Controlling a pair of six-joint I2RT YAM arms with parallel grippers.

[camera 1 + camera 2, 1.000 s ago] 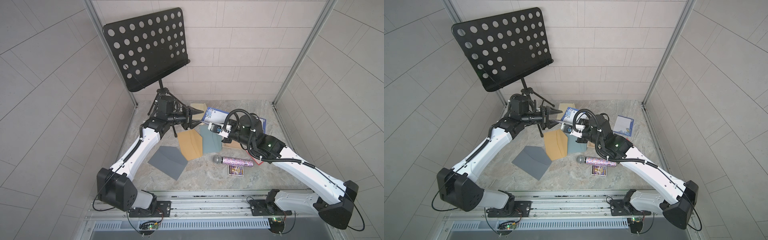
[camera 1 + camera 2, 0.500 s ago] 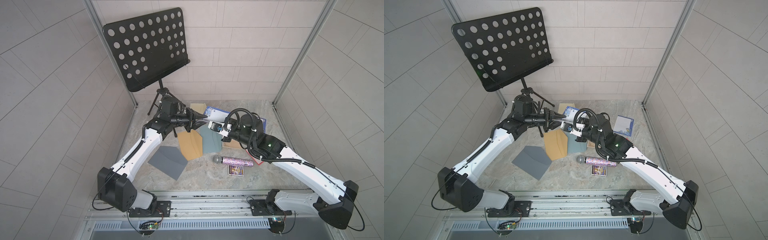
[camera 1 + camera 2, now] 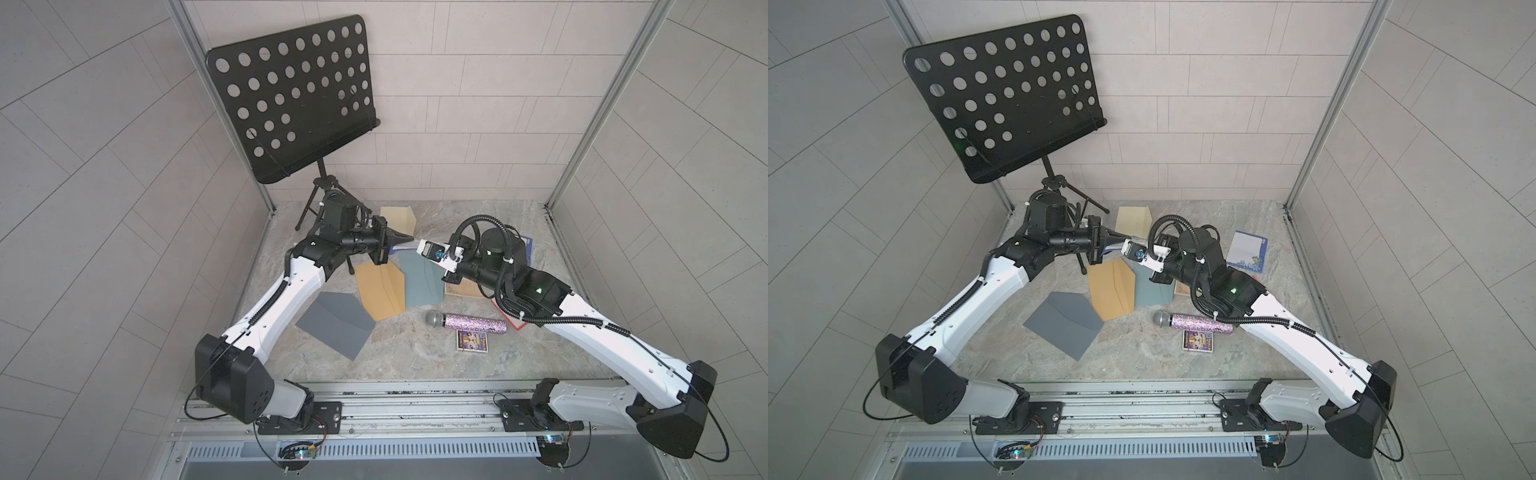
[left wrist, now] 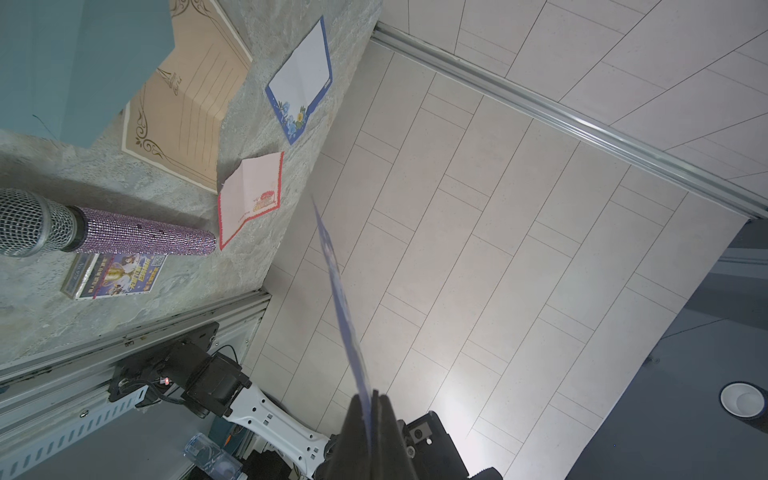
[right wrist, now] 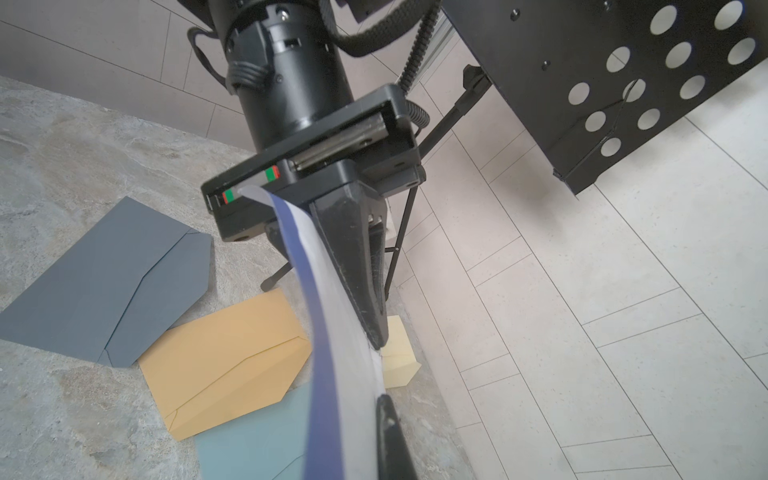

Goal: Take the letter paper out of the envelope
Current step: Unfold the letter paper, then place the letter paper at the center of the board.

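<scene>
Letter paper: a white sheet with a blue border [image 5: 332,332] is held in the air between the two grippers. No envelope is seen around it, so it is judged to be already out.
Left gripper: the left gripper [image 5: 376,334] is closed flat on one end of the sheet, which is pinched between the dark fingers.
Right gripper: the right gripper [image 5: 374,419] is at the sheet right beside the left fingertips. Only one finger [image 5: 387,419] is shown, pressed against the sheet.
Reason for the hold: with both grippers close together at it, the sheet is kept clear of the table. A handover between the arms is judged likely, but which arm will let go cannot be told.
Envelopes: a grey envelope [image 3: 332,328], a manila envelope [image 3: 380,291] and a teal envelope [image 3: 419,282] lie with flaps open below the sheet, the manila touching the teal. A pale yellow envelope [image 3: 399,218] lies nearer the back wall. Which one held the sheet cannot be told.
Laid-out sheets: a blue-bordered sheet [image 3: 1246,249], a tan lined sheet [image 4: 187,104] and a red-bordered sheet [image 4: 249,195] rest on the right side.
Edges: the music stand [image 3: 291,99] has its legs just behind the left gripper.
Open room: bare table [image 3: 415,361] is left at the front, past the glitter microphone [image 3: 465,322].
</scene>
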